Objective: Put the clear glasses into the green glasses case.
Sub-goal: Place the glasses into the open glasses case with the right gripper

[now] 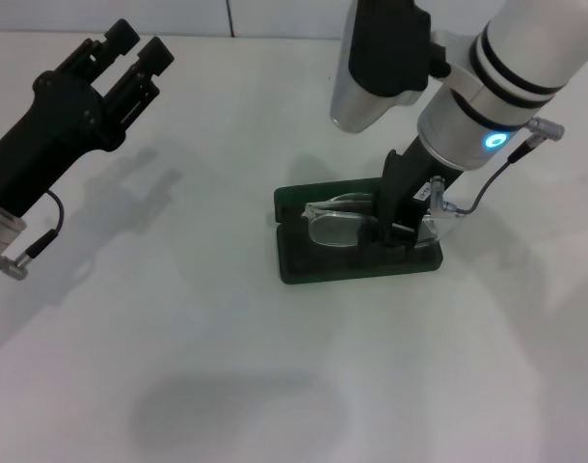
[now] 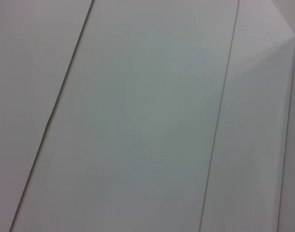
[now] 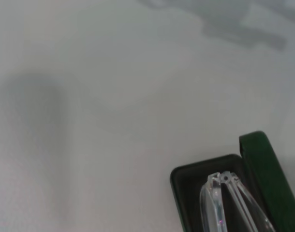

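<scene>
The green glasses case [image 1: 308, 267] lies open in the middle of the white table, its lid [image 1: 299, 200] folded back on the far side. The clear glasses [image 1: 334, 229] are held folded just above the dark tray of the case. My right gripper [image 1: 400, 231] is just above the case and is shut on the right half of the clear glasses. In the right wrist view one end of the glasses [image 3: 225, 198] hangs over the case [image 3: 263, 164]. My left gripper [image 1: 140, 46] hangs raised at the far left, open and holding nothing.
The white table [image 1: 178, 338] surrounds the case. A cable [image 1: 487, 188] loops from my right wrist just right of the case. The left wrist view shows only pale panels with seams [image 2: 220, 116].
</scene>
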`<state>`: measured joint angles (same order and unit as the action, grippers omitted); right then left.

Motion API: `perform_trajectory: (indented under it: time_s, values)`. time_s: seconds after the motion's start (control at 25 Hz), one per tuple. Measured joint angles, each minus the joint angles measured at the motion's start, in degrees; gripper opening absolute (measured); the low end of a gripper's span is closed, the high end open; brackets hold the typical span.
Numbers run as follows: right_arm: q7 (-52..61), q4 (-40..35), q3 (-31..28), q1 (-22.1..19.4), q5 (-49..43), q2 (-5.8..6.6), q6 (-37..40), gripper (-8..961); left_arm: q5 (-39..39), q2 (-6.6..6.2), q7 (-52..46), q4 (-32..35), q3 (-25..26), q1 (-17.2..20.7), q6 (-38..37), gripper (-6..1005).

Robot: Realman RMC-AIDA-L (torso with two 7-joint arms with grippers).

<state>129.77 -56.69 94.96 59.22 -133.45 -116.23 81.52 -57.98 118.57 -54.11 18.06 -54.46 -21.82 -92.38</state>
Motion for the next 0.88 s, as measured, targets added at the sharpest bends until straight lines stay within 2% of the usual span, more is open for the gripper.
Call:
perform_trajectory:
  time_s: [0.36, 0.88]
  values:
    - [1.4, 0.6, 5.4, 0.4, -0.3, 0.04, -3.3, 135, -0.1, 0.17, 0.0, 0.1, 0.0, 0.0, 0.0, 576]
    - [2.0, 0.6, 8.9, 0.5, 0.1, 0.03, -5.2, 139, -0.2, 0.38, 0.1, 0.1, -0.1, 0.0, 0.2, 576]
